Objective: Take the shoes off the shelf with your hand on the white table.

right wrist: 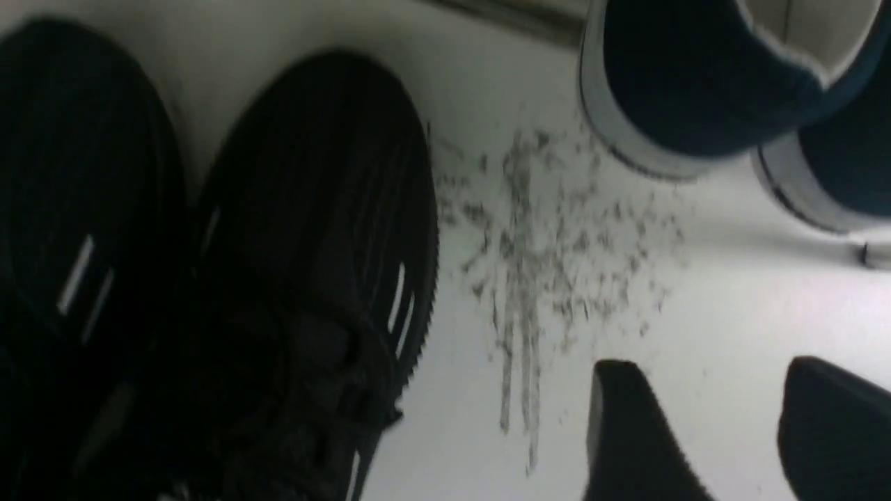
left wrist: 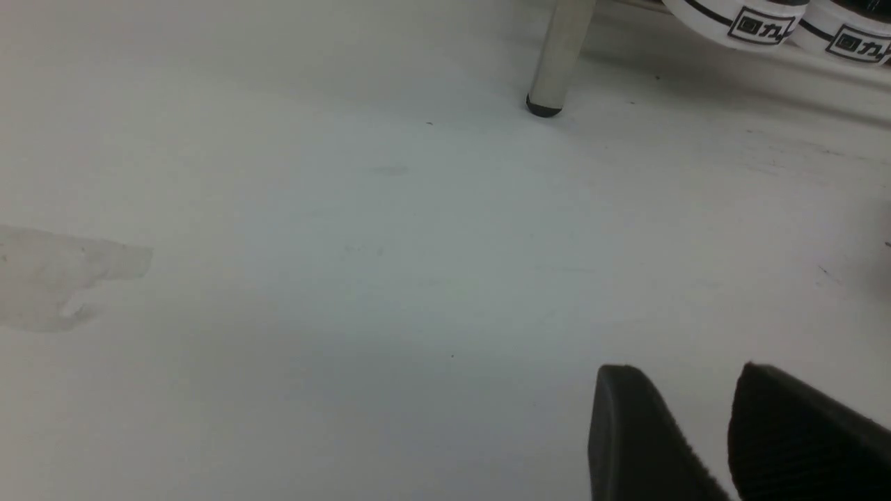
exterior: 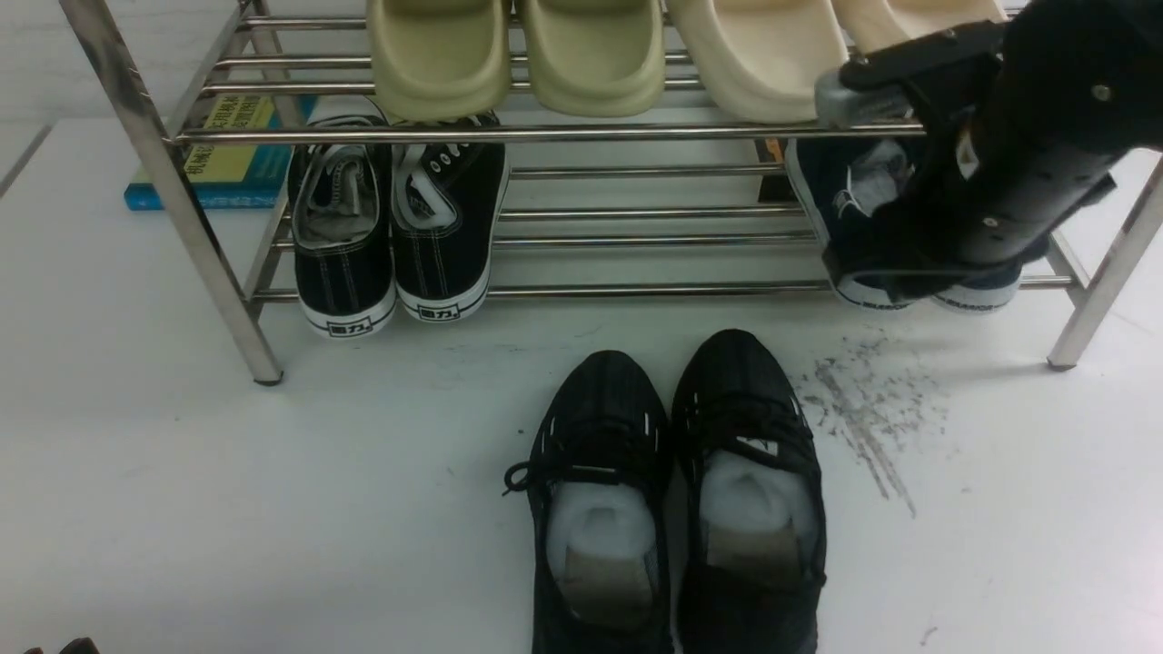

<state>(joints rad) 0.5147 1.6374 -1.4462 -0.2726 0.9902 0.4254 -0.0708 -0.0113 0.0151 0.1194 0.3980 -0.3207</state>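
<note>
The navy-blue shoes [exterior: 840, 204] with white soles sit side by side at the right end of the shelf's [exterior: 545, 133] lower tier, heels over its front bar. My right arm [exterior: 1027, 136] reaches down in front of them and hides most of the pair. In the right wrist view the shoes [right wrist: 696, 90] lie just beyond my right gripper [right wrist: 710, 376], which is open and empty over the white table [exterior: 227, 500]. My left gripper [left wrist: 686, 376] hovers open over bare table, holding nothing.
Black mesh sneakers [exterior: 672, 500] stand on the table in front of the shelf, beside grey scuff marks [exterior: 863, 409]. Black lace-up canvas sneakers [exterior: 391, 236] occupy the lower tier's left. Pale green slippers [exterior: 518, 54] and cream slippers [exterior: 772, 54] are on top. A book [exterior: 227, 154] lies behind.
</note>
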